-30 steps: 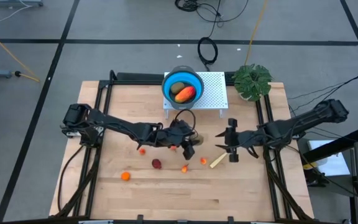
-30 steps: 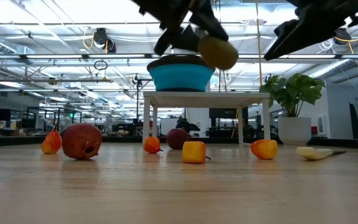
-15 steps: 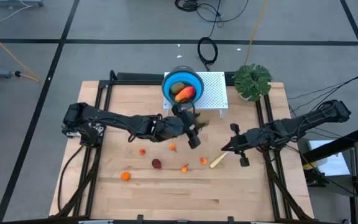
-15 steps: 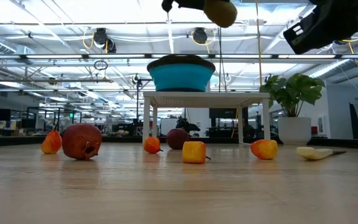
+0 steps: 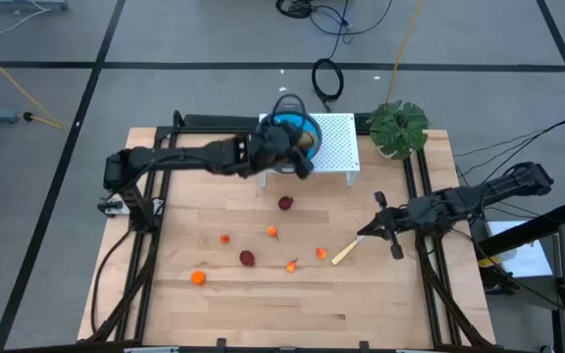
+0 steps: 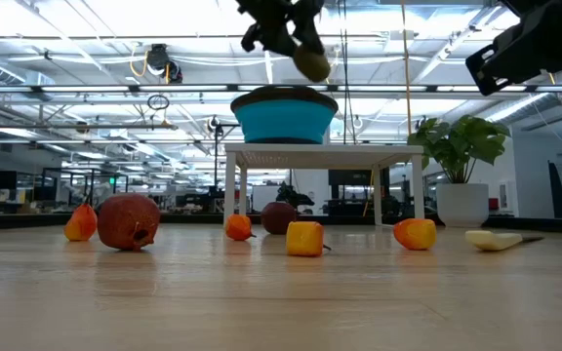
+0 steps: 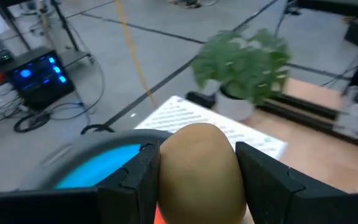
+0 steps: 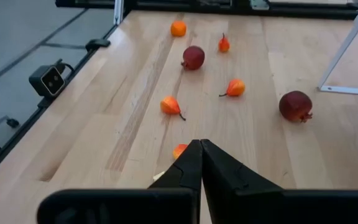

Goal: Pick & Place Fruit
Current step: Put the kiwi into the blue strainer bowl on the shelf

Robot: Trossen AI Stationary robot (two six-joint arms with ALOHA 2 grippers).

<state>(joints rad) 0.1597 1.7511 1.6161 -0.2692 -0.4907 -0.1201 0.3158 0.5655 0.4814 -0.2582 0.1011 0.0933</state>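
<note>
Behind the wooden counter (image 5: 381,294) it's just grey floor and loose cables, nothing in the way. Left gripper (image 7: 196,180) has its jaws clamped on a brownish-green oval fruit (image 7: 197,165), pinched across the middle from both sides, and it hangs right over the blue bowl (image 6: 284,119) up on the white perforated stand (image 5: 333,147). Makes sense to me: held just above the rim, it looks set up for a drop into the bowl rather than a careful set-down. In the low view the oval's long axis sits tilted, roughly up-and-down with the lower end leaning toward the plant (image 5: 397,127) side, so I'd guess it goes in end first. Can't see what's already in the bowl, the arm covers it. Right gripper (image 8: 200,163) waits near the counter's right edge with its jaws pressed together on nothing, nose aimed at the yellow-handled knife (image 5: 346,253). Left on the counter: a dark red ball (image 5: 285,203) near the stand, another dark red ball (image 5: 247,258) nearer the front, and small orange bits (image 5: 197,277) scattered well apart.
</note>
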